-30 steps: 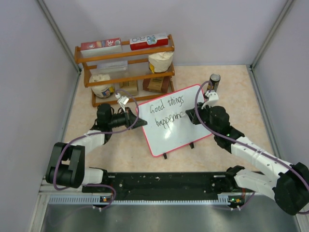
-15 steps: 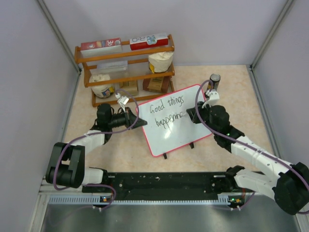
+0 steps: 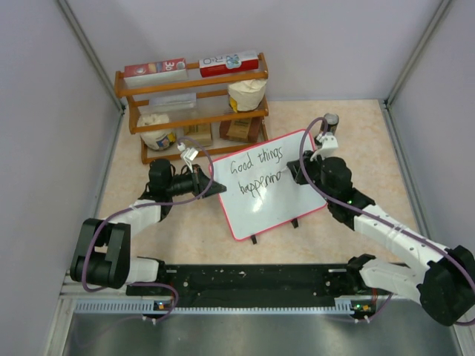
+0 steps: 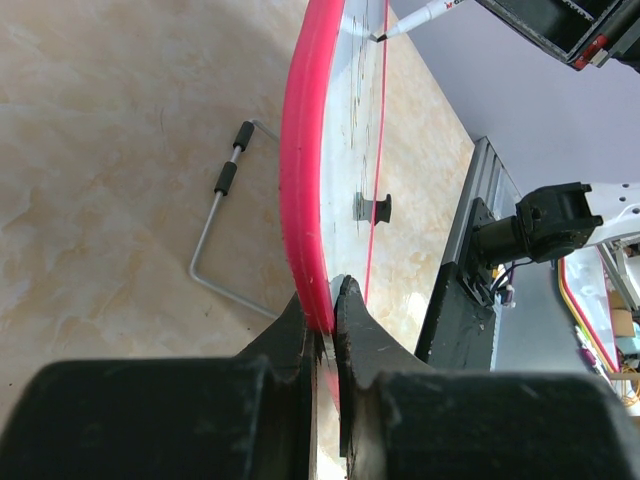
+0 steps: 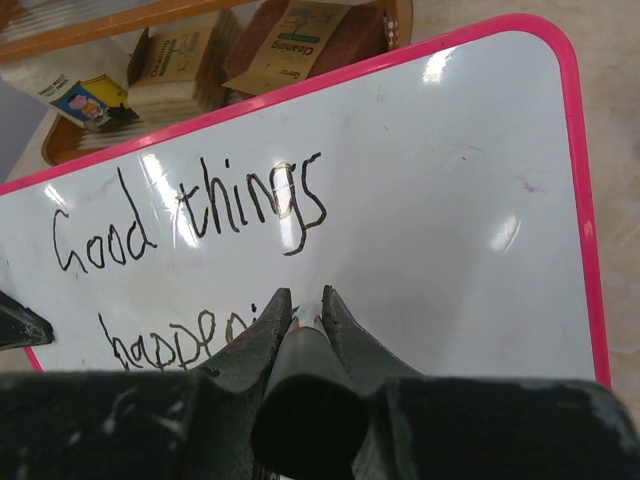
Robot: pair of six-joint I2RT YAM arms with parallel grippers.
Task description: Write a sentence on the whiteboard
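The whiteboard [image 3: 271, 185] stands tilted on the table, pink-framed, on two black clip feet. The sentence [image 3: 256, 172] on it reads "Good things" over a partly written "happeni…" in black script. My left gripper [image 3: 217, 188] is shut on the board's left edge [image 4: 305, 200] and holds it steady. My right gripper [image 3: 295, 175] is shut on a marker [image 5: 305, 385], its tip against the board at the end of the second line; the marker tip also shows in the left wrist view [image 4: 405, 22]. The board fills the right wrist view [image 5: 430, 200].
A wooden rack [image 3: 194, 104] with boxes and bags stands behind the board at the back left. A dark cylinder [image 3: 330, 121] stands behind the right arm. A bent wire stand [image 4: 225, 215] lies on the table behind the board. Grey walls enclose the table.
My right gripper has shifted slightly right and up along the second line, adding strokes to "happen…". The left gripper and the board have not moved.
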